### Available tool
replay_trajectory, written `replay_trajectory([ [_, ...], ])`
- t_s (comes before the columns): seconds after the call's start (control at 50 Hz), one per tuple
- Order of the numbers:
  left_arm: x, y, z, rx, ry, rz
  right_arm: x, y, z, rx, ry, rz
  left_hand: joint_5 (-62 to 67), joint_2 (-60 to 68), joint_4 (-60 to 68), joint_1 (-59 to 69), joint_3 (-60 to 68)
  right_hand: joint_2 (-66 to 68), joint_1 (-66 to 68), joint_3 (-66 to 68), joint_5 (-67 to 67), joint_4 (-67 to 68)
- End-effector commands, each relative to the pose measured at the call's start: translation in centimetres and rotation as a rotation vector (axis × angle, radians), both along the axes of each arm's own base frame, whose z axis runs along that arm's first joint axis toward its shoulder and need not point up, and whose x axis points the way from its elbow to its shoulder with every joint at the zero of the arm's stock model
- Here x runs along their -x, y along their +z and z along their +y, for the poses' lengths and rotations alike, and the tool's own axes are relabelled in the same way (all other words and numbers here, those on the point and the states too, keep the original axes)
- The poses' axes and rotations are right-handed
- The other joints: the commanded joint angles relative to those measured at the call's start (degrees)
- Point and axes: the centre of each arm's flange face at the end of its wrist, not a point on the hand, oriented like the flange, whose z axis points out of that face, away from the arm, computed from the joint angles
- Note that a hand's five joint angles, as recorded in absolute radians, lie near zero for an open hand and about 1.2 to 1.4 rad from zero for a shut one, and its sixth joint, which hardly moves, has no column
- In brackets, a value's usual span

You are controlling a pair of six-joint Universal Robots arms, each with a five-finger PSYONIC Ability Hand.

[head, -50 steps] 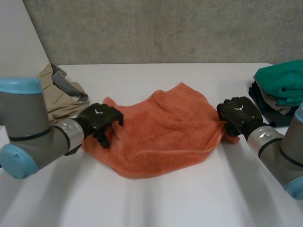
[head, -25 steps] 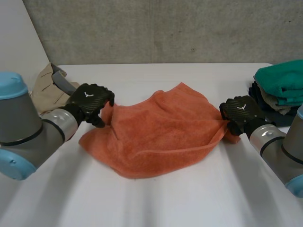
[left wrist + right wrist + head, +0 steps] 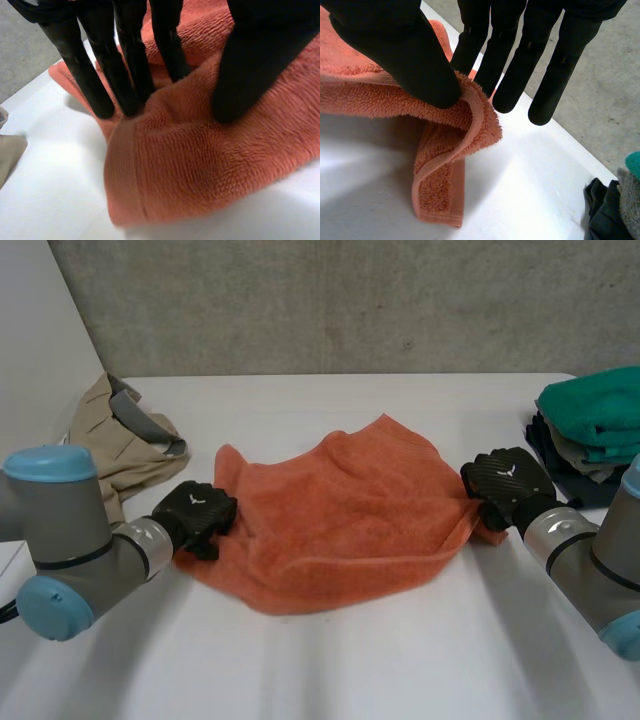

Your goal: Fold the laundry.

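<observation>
An orange towel (image 3: 340, 520) lies crumpled across the middle of the white table (image 3: 400, 670). My left hand (image 3: 195, 512) rests on the towel's left edge. In the left wrist view its fingers (image 3: 125, 70) and thumb press into the towel (image 3: 200, 165), and a ridge of cloth is gathered between them. My right hand (image 3: 505, 480) is at the towel's right edge. There its thumb (image 3: 405, 55) pinches the hemmed edge of the towel (image 3: 440, 180) against the fingers, lifting it slightly off the table.
A beige garment (image 3: 125, 440) lies bunched at the back left of the table. A stack of folded green and dark clothes (image 3: 590, 430) sits at the right edge, and its dark cloth (image 3: 605, 210) shows beyond my right fingertips.
My left hand rose toward the towel's far left corner, then came back down onto the left edge with its fingers closing. The right hand has kept its pinch in place.
</observation>
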Motion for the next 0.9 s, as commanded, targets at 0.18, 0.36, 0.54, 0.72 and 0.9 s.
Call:
replay_trajectory([
  [0.18,-2.6,14.2,1.9,0.292,0.135,0.18,2.1,9.8,0.5,0.111,-0.081,0.173,30.9,29.3,30.5,28.6,30.4,12.5,18.2,11.8,12.8,11.3],
  [0.36,-5.4,22.2,5.0,0.321,0.165,0.353,2.7,19.6,2.5,0.284,-0.079,0.182,30.9,29.3,30.5,28.6,30.4,12.5,18.2,11.8,12.8,11.3],
  [0.54,-5.6,18.4,4.0,0.081,0.199,0.243,2.1,15.6,1.3,0.092,0.014,0.367,30.9,29.3,30.5,28.6,30.4,12.5,18.2,11.8,12.8,11.3],
  [0.72,-3.7,13.1,-2.6,0.138,0.207,0.132,0.3,9.8,-3.9,0.04,-0.045,0.457,30.9,29.3,30.5,28.6,30.4,12.5,18.2,11.8,12.8,11.3],
  [0.9,-1.6,21.7,-10.0,0.686,0.239,0.363,-0.9,17.3,-11.1,0.535,-0.266,0.045,30.9,29.3,30.5,28.6,30.4,12.5,18.2,11.8,12.8,11.3],
])
